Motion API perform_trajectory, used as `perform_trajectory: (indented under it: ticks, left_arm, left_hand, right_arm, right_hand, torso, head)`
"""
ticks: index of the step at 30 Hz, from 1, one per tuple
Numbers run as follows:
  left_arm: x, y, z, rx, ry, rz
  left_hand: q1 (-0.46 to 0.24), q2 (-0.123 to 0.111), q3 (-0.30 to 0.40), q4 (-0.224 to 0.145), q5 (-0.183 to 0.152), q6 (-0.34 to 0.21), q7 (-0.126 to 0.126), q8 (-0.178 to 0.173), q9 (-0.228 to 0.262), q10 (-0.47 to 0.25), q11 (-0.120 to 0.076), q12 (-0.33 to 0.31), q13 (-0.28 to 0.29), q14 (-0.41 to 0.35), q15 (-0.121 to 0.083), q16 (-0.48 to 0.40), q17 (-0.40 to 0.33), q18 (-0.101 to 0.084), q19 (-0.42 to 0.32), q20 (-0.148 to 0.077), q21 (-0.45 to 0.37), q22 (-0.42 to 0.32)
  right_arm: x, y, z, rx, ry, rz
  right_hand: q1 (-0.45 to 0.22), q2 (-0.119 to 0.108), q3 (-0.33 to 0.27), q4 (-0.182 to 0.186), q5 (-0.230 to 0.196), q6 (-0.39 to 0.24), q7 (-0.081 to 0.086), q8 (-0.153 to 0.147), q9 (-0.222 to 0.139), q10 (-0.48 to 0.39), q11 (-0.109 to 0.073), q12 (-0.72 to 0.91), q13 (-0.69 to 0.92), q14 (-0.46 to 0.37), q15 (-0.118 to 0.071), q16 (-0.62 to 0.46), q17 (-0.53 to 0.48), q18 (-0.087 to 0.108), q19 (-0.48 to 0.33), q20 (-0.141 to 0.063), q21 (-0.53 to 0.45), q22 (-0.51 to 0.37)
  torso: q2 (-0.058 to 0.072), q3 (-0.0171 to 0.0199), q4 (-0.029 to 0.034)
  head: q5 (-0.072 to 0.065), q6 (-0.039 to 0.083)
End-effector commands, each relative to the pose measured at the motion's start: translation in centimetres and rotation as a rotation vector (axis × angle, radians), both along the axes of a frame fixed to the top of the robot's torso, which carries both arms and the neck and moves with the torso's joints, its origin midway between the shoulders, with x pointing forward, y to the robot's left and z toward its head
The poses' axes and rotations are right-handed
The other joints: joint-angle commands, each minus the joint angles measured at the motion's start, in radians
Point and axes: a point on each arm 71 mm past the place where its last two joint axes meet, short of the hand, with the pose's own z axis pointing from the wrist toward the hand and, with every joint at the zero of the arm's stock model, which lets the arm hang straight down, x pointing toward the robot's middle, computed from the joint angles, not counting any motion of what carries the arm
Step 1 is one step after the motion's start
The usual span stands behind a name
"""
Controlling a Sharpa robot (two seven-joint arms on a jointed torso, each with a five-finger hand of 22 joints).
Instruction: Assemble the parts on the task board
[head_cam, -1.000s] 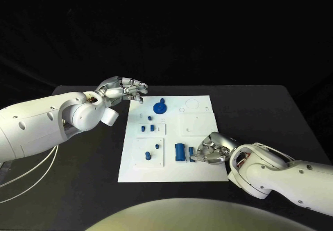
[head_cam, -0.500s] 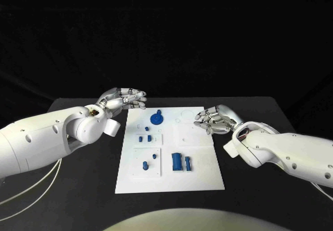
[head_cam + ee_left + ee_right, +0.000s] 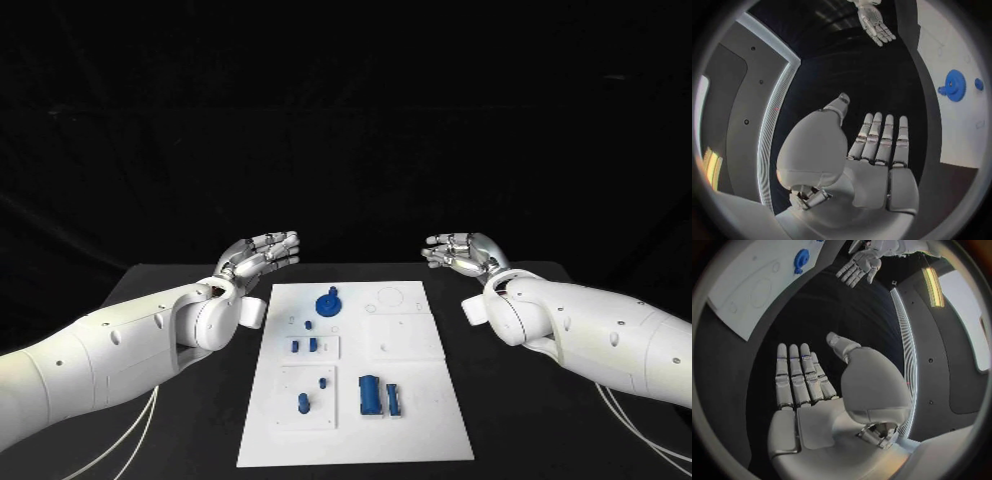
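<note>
The white task board is lying mid-counter, long axis running away from the robot, blue parts resting on it. Both robot hands, left and right, are hovering beyond its far corners (fingers spread, holding nothing).

- Black table carried everything; its far edge ran just behind the plate.
- One white task board lay flat on it, roughly centred, long side running away from the robot.
- Board sat directly on the tabletop, bare black surface showing on both sides and in front.
- Blue parts rested on the board, not on the table: a gear near the far end, small pegs mid-left, a block near the front.
- White cables hung over the table's left side; contact with the surface unclear.
</note>
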Motion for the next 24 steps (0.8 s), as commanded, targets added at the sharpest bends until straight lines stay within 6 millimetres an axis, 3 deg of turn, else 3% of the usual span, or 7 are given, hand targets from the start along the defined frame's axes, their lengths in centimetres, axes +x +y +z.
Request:
perform_trajectory:
  ticks: [1,3,4,5,6,12,24]
  left_arm:
    - [-0.1,-0.3,0.1,0.001,-0.002,0.0]
    - [-0.3,-0.5,0.2,0.005,-0.005,0.012]
    - [-0.5,-0.7,0.3,0.007,-0.007,0.018]
    - [-0.6,-0.8,0.3,0.009,-0.009,0.025]
    - [-0.7,-1.0,0.4,0.011,-0.011,0.033]
    - [-2.2,-2.6,1.1,0.035,-0.029,0.103]
    - [-5.6,-5.1,3.0,0.084,-0.063,0.231]
  left_hand:
    - [-0.385,0.086,-0.186,-0.134,-0.045,-0.586,-0.107,-0.156,-0.218,-0.686,-0.082,-0.048,-0.046,-0.53,-0.096,-0.168,-0.19,-0.132,-0.45,-0.207,-0.045,-0.456]
    - [-0.475,0.086,-0.186,-0.134,-0.045,-0.586,-0.107,-0.156,-0.218,-0.686,-0.082,-0.048,-0.046,-0.53,-0.096,-0.168,-0.19,-0.132,-0.45,-0.207,-0.045,-0.456]
    - [-0.505,0.086,-0.186,-0.134,-0.045,-0.586,-0.107,-0.156,-0.218,-0.686,-0.082,-0.048,-0.046,-0.53,-0.096,-0.168,-0.19,-0.132,-0.45,-0.207,-0.045,-0.456]
    - [-0.534,0.086,-0.186,-0.134,-0.045,-0.586,-0.107,-0.156,-0.218,-0.686,-0.082,-0.048,-0.046,-0.53,-0.096,-0.168,-0.19,-0.132,-0.45,-0.207,-0.045,-0.456]
    - [-1.247,0.086,-0.186,-0.134,-0.045,-0.586,-0.107,-0.156,-0.218,-0.686,-0.082,-0.048,-0.046,-0.53,-0.096,-0.168,-0.19,-0.132,-0.45,-0.207,-0.045,-0.456]
    - [-1.247,0.086,-0.186,-0.134,-0.045,-0.586,-0.107,-0.156,-0.218,-0.686,-0.082,-0.048,-0.046,-0.53,-0.096,-0.168,-0.19,-0.132,-0.45,-0.207,-0.045,-0.456]
    - [-1.247,0.086,-0.186,-0.134,-0.045,-0.586,-0.107,-0.156,-0.218,-0.686,-0.082,-0.048,-0.046,-0.53,-0.096,-0.168,-0.19,-0.132,-0.45,-0.207,-0.045,-0.456]
  right_arm:
    - [-0.3,0.6,0.0,0.009,-0.002,0.006]
    - [-0.7,1.0,0.1,0.033,-0.007,-0.003]
    - [-0.8,1.2,0.2,0.045,-0.01,-0.007]
    - [-1.1,1.5,0.3,0.059,-0.012,-0.012]
    - [-1.3,1.7,0.4,0.074,-0.015,-0.018]
    - [-3.7,3.9,1.6,0.203,-0.031,-0.073]
    - [-7.0,6.1,3.5,0.338,-0.026,-0.145]
  right_hand:
    - [-0.351,0.124,-0.437,0.007,-0.064,-0.662,-0.154,-0.059,-0.37,-0.893,-0.124,-0.046,-0.192,-0.696,-0.097,-0.141,-0.345,-0.135,-0.667,-0.175,-0.048,-0.511]
    - [-0.433,0.124,-0.437,0.007,-0.064,-0.662,-0.154,-0.059,-0.37,-0.893,-0.124,-0.046,-0.192,-0.696,-0.097,-0.141,-0.345,-0.135,-0.667,-0.175,-0.048,-0.511]
    - [-1.136,0.124,-0.437,0.007,-0.064,-0.662,-0.154,-0.059,-0.37,-0.893,-0.124,-0.046,-0.192,-0.696,-0.097,-0.141,-0.345,-0.135,-0.667,-0.175,-0.048,-0.511]
    - [-1.136,0.124,-0.437,0.007,-0.064,-0.662,-0.154,-0.059,-0.37,-0.893,-0.124,-0.046,-0.192,-0.696,-0.097,-0.141,-0.345,-0.135,-0.667,-0.175,-0.048,-0.511]
    - [-1.136,0.124,-0.437,0.007,-0.064,-0.662,-0.154,-0.059,-0.37,-0.893,-0.124,-0.046,-0.192,-0.696,-0.097,-0.141,-0.345,-0.135,-0.667,-0.175,-0.048,-0.511]
    - [-1.136,0.124,-0.437,0.007,-0.064,-0.662,-0.154,-0.059,-0.37,-0.893,-0.124,-0.046,-0.192,-0.696,-0.097,-0.141,-0.345,-0.135,-0.667,-0.175,-0.048,-0.511]
    - [-1.136,0.124,-0.437,0.007,-0.064,-0.662,-0.154,-0.059,-0.37,-0.893,-0.124,-0.046,-0.192,-0.696,-0.097,-0.141,-0.345,-0.135,-0.667,-0.175,-0.048,-0.511]
  torso:
    - [0.0,-0.0002,0.0018]
    - [-0.001,0.0003,0.0066]
    - [-0.002,0.0006,0.0091]
    - [-0.004,0.001,0.012]
    - [-0.005,0.0013,0.0149]
    - [-0.009,0.0027,0.0262]
    - [-0.009,0.0028,0.0267]
  head:
    - [-0.002,0.004]
    - [-0.003,0.017]
    - [-0.004,0.024]
    - [-0.005,0.032]
    - [-0.006,0.041]
    - [-0.009,0.073]
    - [-0.01,0.074]
